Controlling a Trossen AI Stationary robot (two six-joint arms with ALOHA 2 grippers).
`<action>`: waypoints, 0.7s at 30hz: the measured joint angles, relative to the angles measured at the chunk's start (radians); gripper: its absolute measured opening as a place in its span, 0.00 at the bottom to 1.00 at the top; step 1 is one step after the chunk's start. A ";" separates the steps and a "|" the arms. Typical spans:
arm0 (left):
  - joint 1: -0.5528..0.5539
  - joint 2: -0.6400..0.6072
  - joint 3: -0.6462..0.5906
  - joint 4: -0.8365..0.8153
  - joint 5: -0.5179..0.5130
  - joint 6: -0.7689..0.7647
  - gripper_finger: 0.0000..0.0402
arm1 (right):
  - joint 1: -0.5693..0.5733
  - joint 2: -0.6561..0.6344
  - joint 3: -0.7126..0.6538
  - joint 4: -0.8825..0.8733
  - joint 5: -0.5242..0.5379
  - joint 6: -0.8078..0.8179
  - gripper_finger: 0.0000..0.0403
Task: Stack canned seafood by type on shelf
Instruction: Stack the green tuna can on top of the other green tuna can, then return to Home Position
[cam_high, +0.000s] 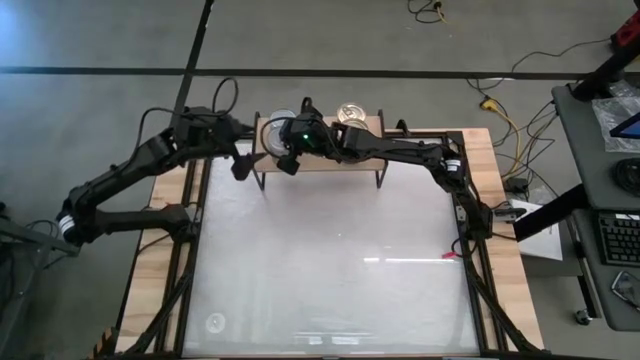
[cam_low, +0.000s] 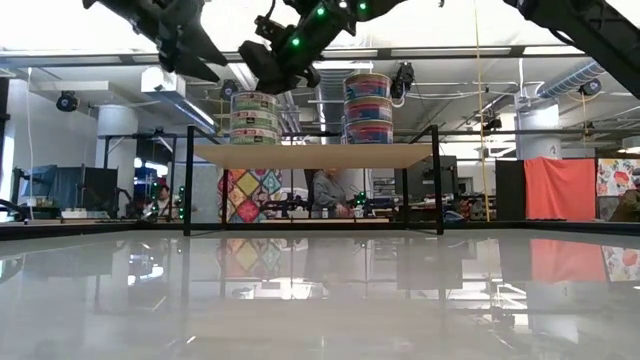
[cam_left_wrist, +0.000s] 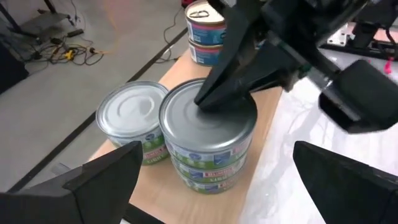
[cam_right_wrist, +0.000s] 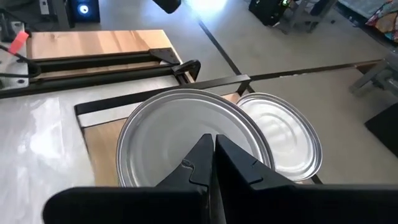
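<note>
The light-wood shelf (cam_high: 330, 160) stands at the table's far edge. On it a stack of gold-lidded tins (cam_high: 352, 113) stands at the right. A stack of silver-lidded tins (cam_left_wrist: 208, 134) stands at the left, with a lower silver-lidded tin (cam_left_wrist: 130, 118) beside it. My right gripper (cam_right_wrist: 211, 155) is shut, with its tips on the silver stack's top lid. My left gripper (cam_left_wrist: 217, 186) is wide open and empty. It hangs just off the shelf's left near corner (cam_high: 243, 165), facing the silver stack. My right gripper's shut fingertips (cam_left_wrist: 205, 99) rest on the top lid (cam_right_wrist: 168, 134) of the silver stack, near the lid's middle. The fingers slant down from above, coming from the table's right side. The stack stands upright on the shelf.
The shelf's thin black legs (cam_high: 381, 177) stand on the white tabletop (cam_high: 330, 270), which has a wood rim and a black frame. The two grippers face each other close together near the shelf's left end. Cables and a desk lie on the floor beyond the table.
</note>
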 joint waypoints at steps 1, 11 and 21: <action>0.000 -0.006 -0.006 -0.001 0.001 -0.005 1.00 | 0.004 0.000 0.013 -0.016 -0.001 0.002 0.03; 0.000 -0.013 -0.008 0.007 -0.012 -0.110 1.00 | 0.079 -0.063 0.121 -0.084 -0.018 -0.060 0.03; -0.011 -0.016 -0.010 -0.003 -0.237 -0.374 1.00 | 0.237 -0.176 0.110 -0.130 -0.113 -0.088 0.03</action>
